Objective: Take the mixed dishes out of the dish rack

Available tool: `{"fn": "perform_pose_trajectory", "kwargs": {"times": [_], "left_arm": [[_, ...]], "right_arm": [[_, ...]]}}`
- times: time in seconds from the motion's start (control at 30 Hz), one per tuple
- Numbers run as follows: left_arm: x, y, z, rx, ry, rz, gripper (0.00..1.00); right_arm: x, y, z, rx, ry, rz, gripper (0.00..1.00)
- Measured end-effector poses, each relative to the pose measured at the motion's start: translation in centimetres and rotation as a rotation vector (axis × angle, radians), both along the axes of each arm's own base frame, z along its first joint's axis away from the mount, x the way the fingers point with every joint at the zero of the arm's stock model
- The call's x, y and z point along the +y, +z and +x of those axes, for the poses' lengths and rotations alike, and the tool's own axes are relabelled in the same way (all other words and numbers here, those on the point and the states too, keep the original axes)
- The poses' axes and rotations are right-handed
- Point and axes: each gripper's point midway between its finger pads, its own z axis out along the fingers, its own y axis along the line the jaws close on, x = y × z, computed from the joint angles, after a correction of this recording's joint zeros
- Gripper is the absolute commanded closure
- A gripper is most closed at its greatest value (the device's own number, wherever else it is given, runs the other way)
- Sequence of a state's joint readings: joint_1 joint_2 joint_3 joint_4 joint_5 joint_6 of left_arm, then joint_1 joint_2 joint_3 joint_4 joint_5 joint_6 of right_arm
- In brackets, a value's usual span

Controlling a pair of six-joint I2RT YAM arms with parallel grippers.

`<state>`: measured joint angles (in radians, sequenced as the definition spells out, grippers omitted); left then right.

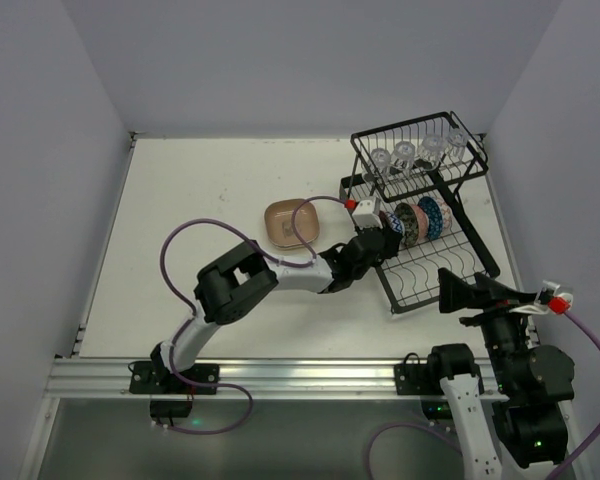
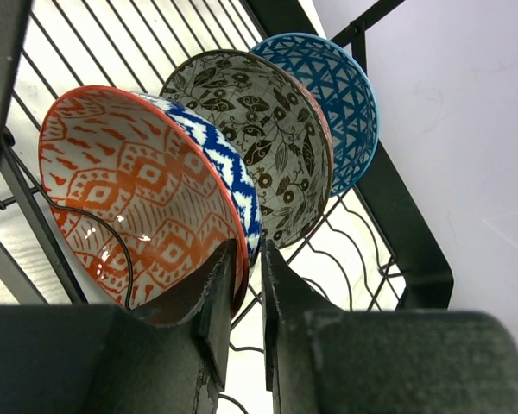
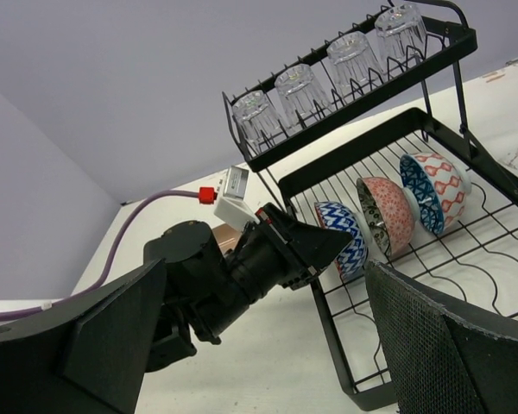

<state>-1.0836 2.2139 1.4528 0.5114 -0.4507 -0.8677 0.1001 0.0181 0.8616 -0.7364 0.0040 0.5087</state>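
The black wire dish rack stands at the back right. Several clear glass cups sit upside down in its upper basket. Three patterned bowls stand on edge in the lower tray. My left gripper is shut on the rim of the nearest bowl, which is orange-patterned inside and blue zigzag outside. One finger is inside it, the other outside. Behind it stand a brown-floral bowl and a blue bowl. My right gripper is open and empty, near the rack's front corner.
A tan-brown rounded-square plate lies on the white table left of the rack, just behind the left arm. The left arm's purple cable loops over the table. White walls enclose the table at the back and sides.
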Motion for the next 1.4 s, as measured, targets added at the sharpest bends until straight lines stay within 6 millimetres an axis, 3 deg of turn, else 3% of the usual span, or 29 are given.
{"fn": "perform_pose_trajectory", "kwargs": {"times": [0.2,0.33,1.4], "left_arm": [[-0.1,0.3,0.3,-0.012,-0.016,-0.040,0.89],[-0.3,0.6,0.6,-0.021,-0.034,-0.086,1.00],[1.1,1.4,-0.3,-0.126,-0.184,-0.349,1.00]], "right_arm": [[0.0,0.0,0.0,-0.002,0.000,-0.004,0.01],[0.0,0.0,0.0,-0.002,0.002,-0.004,0.01],[0.1,0.0,-0.2,-0.007,0.007,-0.013,0.01]]}}
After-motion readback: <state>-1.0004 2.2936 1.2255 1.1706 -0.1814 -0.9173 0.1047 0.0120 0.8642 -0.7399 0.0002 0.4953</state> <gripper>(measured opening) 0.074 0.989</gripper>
